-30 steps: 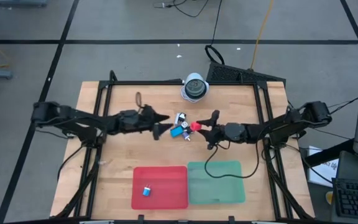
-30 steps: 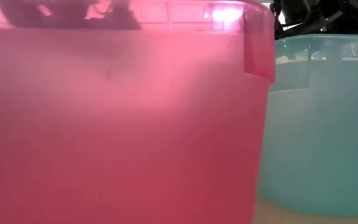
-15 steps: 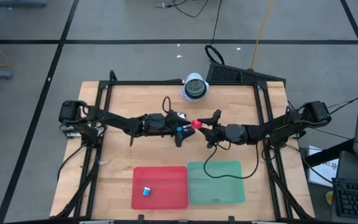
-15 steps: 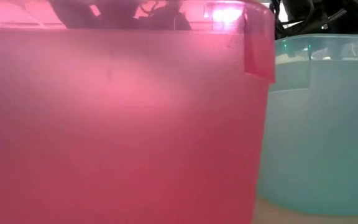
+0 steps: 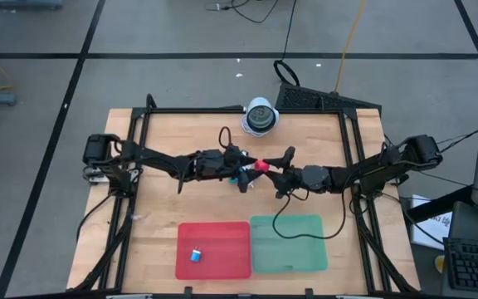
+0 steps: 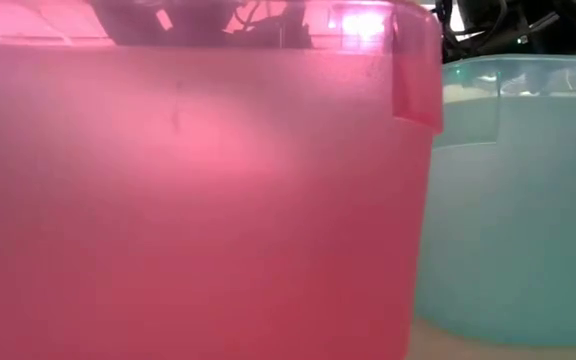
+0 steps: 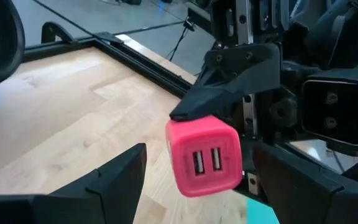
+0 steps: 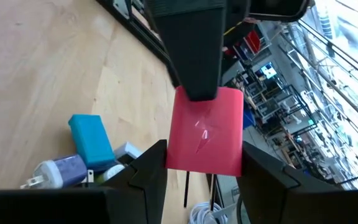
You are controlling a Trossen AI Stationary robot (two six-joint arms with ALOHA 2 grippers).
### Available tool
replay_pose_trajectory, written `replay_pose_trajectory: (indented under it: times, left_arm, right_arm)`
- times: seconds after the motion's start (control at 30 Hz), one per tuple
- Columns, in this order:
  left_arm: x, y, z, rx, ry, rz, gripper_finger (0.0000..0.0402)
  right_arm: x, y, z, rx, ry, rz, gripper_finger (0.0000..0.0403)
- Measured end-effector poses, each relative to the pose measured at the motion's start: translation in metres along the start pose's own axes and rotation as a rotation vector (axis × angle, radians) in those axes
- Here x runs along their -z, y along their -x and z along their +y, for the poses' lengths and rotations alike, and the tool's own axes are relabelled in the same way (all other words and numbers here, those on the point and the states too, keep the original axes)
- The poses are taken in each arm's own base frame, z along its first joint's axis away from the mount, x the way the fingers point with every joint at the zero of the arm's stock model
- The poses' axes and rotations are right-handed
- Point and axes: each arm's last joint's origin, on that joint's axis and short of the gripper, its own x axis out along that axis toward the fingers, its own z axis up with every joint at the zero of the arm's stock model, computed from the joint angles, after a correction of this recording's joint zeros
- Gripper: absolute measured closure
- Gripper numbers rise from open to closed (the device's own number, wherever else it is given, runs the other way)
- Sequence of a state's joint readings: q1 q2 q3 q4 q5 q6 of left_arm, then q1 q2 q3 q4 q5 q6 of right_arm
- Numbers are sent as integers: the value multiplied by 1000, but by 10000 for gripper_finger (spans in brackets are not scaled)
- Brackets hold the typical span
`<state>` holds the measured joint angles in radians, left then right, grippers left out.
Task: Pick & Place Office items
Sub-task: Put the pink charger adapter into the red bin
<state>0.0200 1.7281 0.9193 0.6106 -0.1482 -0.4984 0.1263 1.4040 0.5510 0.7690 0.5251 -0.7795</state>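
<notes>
A red charger cube (image 5: 260,166) with two sockets on its face (image 7: 205,163) sits in my right gripper (image 5: 267,169), which reaches in from the table's right. My left gripper (image 5: 246,173) is open. Its fingers (image 7: 120,177) stand on either side of the cube, with a gap showing at each side. Below them, a teal block (image 8: 91,140) and a pale plug piece (image 8: 61,171) lie on the wood. The remaining pieces of the pile are hidden under the left gripper. One blue piece (image 5: 196,255) lies in the red tray (image 5: 222,237). My right gripper pinches the red cube between its two fingers (image 8: 263,177) on two opposite side faces (image 8: 232,146). It comes in level from the table's right. The cube looks lifted clear of the wood, its socket face turned toward the left arm.
A green tray (image 5: 293,257) sits beside the red tray at the near edge; in the low view, the red tray's wall (image 6: 188,200) and the green tray's wall (image 6: 518,200) fill the picture. A white-and-grey domed object (image 5: 260,116) stands at the far edge. A dark cable (image 5: 282,218) trails toward the green tray.
My left arm has stretched toward the table's right, passing over the pile of pieces until its open fingers stand around the red cube. The right gripper has kept still with the cube in its hold.
</notes>
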Motion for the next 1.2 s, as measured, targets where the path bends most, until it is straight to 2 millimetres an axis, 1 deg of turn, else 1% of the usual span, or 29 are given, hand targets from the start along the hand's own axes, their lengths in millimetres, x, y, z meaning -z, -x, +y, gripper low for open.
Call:
replay_pose_trajectory:
  times: [0.1, 0.2, 0.33, 0.53, 0.87, 1.0, 1.2]
  left_arm:
    - [7, -4, 3, -6, 8, 25, 105]
    - [8, -8, 5, -21, 46, 29, 105]
    - [2, -8, 8, -24, 60, -4, 105]
    - [-5, -8, 5, 9, 66, -60, 105]
    - [-2, -8, 7, 31, 94, -1, 105]
    - [2, -8, 9, 7, 88, 42, 105]
    - [1, -8, 9, -2, 89, 31, 105]
  right_arm:
    - [-1, 0, -1, 7, -7, -9, 255]
    - [-1, 0, -1, 5, -6, -8, 255]
    - [0, 0, 0, -2, -4, 2, 255]
    - [0, 0, 0, -3, -6, -1, 255]
    - [0, 0, 0, -1, -8, -3, 255]
    - [0, 0, 0, -1, -8, -3, 252]
    - [0, 0, 0, -1, -9, -3, 254]
